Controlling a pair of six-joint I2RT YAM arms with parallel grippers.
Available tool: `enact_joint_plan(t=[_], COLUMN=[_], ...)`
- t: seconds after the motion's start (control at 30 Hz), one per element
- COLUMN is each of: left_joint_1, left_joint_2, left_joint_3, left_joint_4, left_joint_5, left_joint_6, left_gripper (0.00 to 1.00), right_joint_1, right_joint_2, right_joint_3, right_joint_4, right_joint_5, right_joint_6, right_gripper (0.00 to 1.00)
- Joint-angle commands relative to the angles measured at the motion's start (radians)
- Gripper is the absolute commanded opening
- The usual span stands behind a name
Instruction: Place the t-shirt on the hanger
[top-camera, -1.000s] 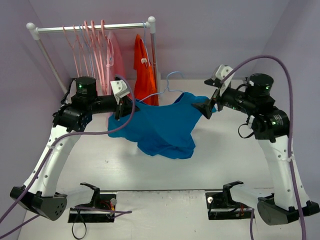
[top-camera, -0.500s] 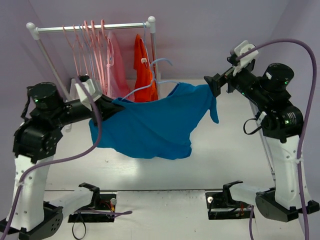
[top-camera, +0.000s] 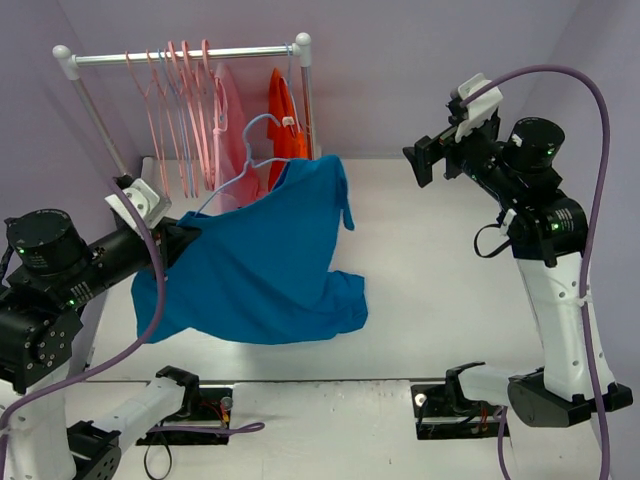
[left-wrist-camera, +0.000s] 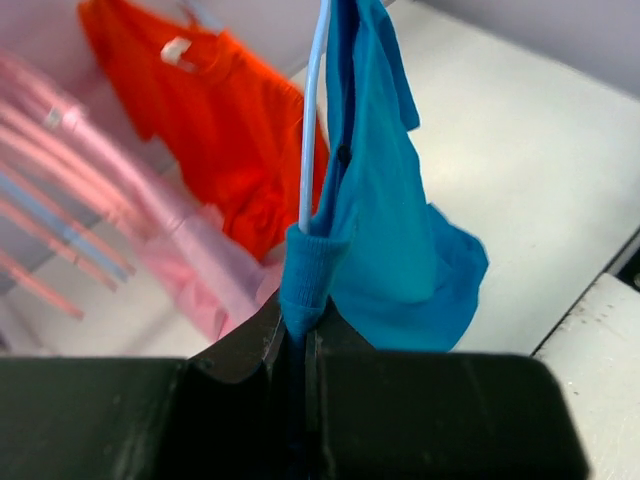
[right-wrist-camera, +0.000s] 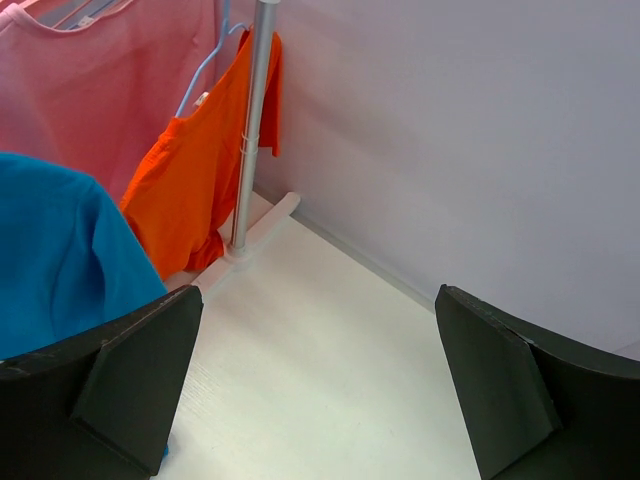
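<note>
where the t-shirt (top-camera: 260, 265) hangs: lifted off the table (top-camera: 440, 300), draped from the left gripper (top-camera: 185, 238) up toward the rail (top-camera: 185, 55), its lower hem dangling free.
left gripper state: pressed together on a bunched blue fold of the t-shirt (left-wrist-camera: 390, 230); the hanger (left-wrist-camera: 312, 130) wire runs straight down into that fold, so it is probably clamped along with the cloth.
right gripper (top-camera: 425, 160) state: spread wide and holding nothing; the wrist view shows bare table between its fingers (right-wrist-camera: 140, 380).
hanger (top-camera: 240, 178) axis: slants from the left gripper up and away, hook end just in front of the orange garment (top-camera: 285, 115).
key relation: the shirt's free far shoulder lies to the left of the right gripper and below it, well apart, at the left edge of that wrist view.
nearer arm: the left holds the load; the right is the only free one to dress the far side.
unclear: whether the hanger's far arm sits inside the far shoulder cannot be told, as cloth covers it.
</note>
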Motion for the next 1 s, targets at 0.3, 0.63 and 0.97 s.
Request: enact_joint_plan(t=[0.3, 0.63, 0.97], left_joint_1=[0.002, -0.005, -0.004], left_joint_2=[-0.011, -0.017, 0.020], left_joint_3=[0.017, 0.069, -0.016], left_joint_4=[-0.026, -0.027, 0.159], left_joint_5=[-0.298, -0.368, -0.389], left_joint_6=[-0.046, -0.065, -0.188], left_gripper=[0.00, 0.00, 0.00], right_joint_1=[0.002, 0.001, 0.000], right_joint_2=[-0.012, -0.026, -0.039], right_joint_3=[-0.043, -0.065, -0.085], right_joint_4=[0.119, 0.130, 0.136], right_joint_5=[-0.015, -0.011, -0.009], right_joint_6=[0.028, 0.019, 0.020], right_gripper=[1.00, 1.00, 1.00])
